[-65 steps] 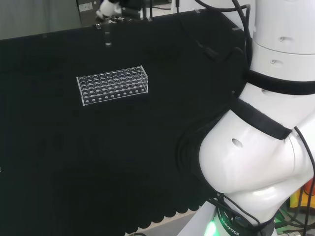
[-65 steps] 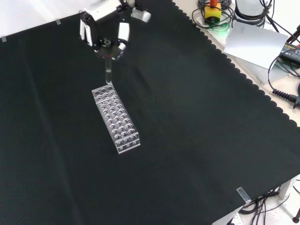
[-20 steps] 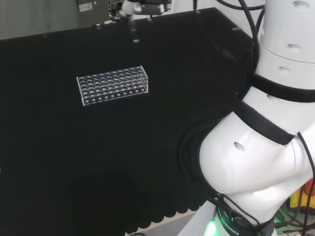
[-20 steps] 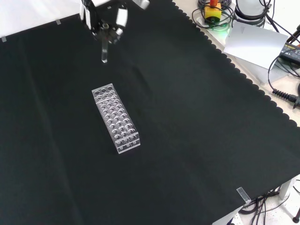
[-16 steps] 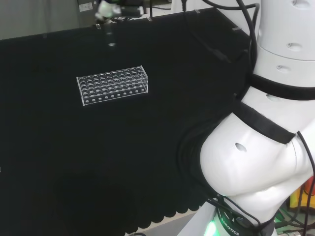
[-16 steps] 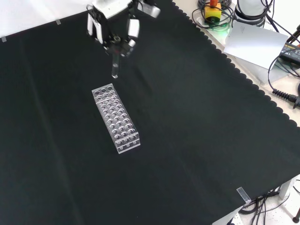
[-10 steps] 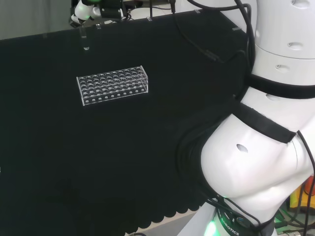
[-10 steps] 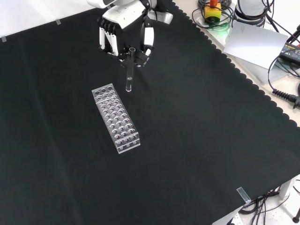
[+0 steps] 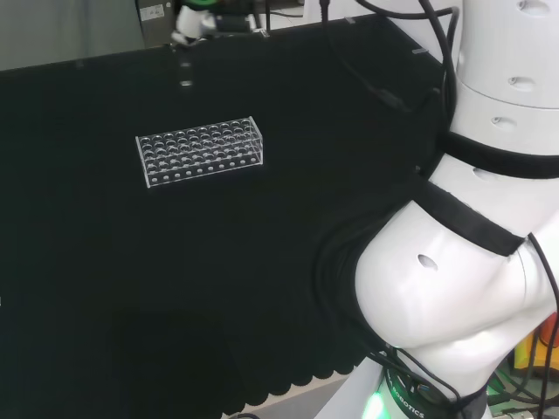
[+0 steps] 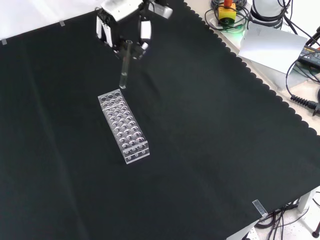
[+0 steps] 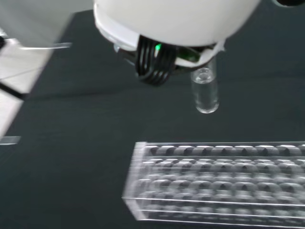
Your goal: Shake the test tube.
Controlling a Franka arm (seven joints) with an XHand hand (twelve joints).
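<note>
A black cloth covers the surface, and the arm's big white links stand at the right of the head view. Out on the cloth lies a clear rack with rows of holes, long and narrow, and no tube can be made out standing in it.

Beyond the rack's far end in the front view hangs the hand, its fingers curled in around the top of a clear test tube. The tube points down and leans a little, its rounded bottom well clear of the rack; the wrist view shows the same, the tube's tip hanging free with dark cloth behind it and the rack below. In the head view the hand sits at the far edge of the cloth, beyond the rack. Whether the tube holds any liquid cannot be told.

This looks like the middle of the shaking, with the tube held clear of the rack. The main risk, as I judge it, is a swing straying too far towards the rack, though the tip hangs well clear of it: a big downward or sideways swing could knock the tube against the rack's edge, shove the light rack across the cloth, or crack the glass. The hold is only at the tube's upper end, so a sharp swing could also let the tube slip between the fingers and drop.
</note>
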